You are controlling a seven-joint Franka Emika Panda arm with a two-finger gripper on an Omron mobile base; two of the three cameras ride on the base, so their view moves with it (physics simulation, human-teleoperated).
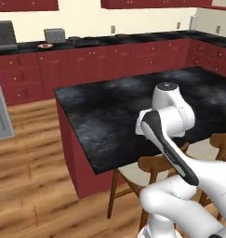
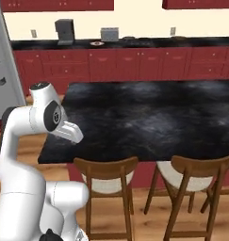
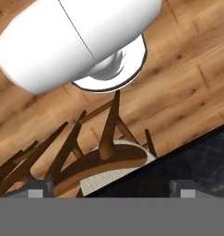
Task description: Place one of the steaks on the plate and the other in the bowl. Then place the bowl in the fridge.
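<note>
The biggest risk, as I judge it, comes from the base: the fridge [image 2: 0,61] stands at the far left and the back bench [image 2: 134,43] lies beyond the island bench [image 2: 149,117], so any drive toward them has to go round the island, and a tight turn could clip its corner or its red side. The arm [image 1: 168,125] is folded over the near edge of the island, with the hand pointing down at the floor [image 3: 187,83]. A swing out of this pose while the base is this close could knock the chairs [image 2: 106,174] tucked just beside the island, one of which sits right under the hand [image 3: 104,161]. The jaws stand wide apart and hold nothing, so nothing can be dropped yet. The danger is rather a reach begun too early, since the plate [image 1: 44,45] is well apart from the arm, on the back bench near the toaster [image 1: 54,35]. As for containers, the fridge shows a grey face at the edge of both base views, and I cannot tell whether it is open or what its shelves hold. The plate is a small pale oval with something red or dark lying in its centre, too small to tell what it is. The steaks and the bowl I cannot place from here: anything beside the plate is too small and blurred to name.
</note>
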